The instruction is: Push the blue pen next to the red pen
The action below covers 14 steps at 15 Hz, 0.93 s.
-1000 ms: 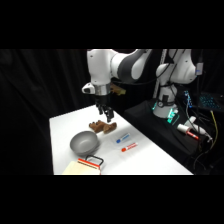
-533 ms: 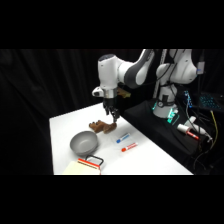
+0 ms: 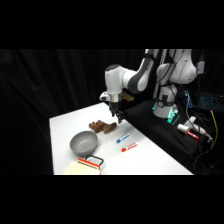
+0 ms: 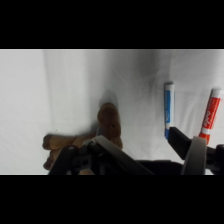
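Observation:
The blue pen (image 3: pixel 123 138) lies on the white table (image 3: pixel 65 125), its blue cap end toward the left. Just in front of it, the red pen (image 3: pixel 129 147) lies almost parallel, a small gap apart. My gripper (image 3: pixel 119 118) hangs above the table behind the blue pen and right of a brown object (image 3: pixel 102 127). In the wrist view the blue pen (image 4: pixel 168 109) and the red pen (image 4: pixel 210 115) lie side by side at the right. The gripper (image 4: pixel 147 152) is open with nothing between its fingers (image 4: pixel 189 146), one tip close to the blue pen's end.
A grey bowl (image 3: pixel 83 143) stands left of the pens. The brown lumpy object (image 4: pixel 107 127) lies just behind it. A beige flat item with a red edge and black handle (image 3: pixel 86 165) sits at the front edge. Cables and equipment (image 3: pixel 190 127) are at the right.
The gripper has moved right, from above the brown object to a spot behind the blue pen. The pens have not moved.

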Tool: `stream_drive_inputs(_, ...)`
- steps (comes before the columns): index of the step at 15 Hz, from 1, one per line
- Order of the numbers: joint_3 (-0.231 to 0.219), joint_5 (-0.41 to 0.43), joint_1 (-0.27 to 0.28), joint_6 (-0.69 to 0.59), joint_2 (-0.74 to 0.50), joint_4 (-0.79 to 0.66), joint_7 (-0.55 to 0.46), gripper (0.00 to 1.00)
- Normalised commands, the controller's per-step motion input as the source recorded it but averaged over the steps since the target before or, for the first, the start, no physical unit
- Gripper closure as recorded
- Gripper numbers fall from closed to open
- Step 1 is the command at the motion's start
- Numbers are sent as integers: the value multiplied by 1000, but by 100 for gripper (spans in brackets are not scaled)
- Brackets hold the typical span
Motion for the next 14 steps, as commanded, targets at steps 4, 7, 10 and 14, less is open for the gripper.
stream_drive_inputs(4,-12,-48,37,150,-8,-15,63,0)
stream_drive_inputs(7,12,-14,53,331,205,13,65,0)
stream_drive_inputs(10,-4,-68,71,327,226,2,110,0)
stream_drive_inputs(14,-33,-103,85,253,173,-8,112,0)
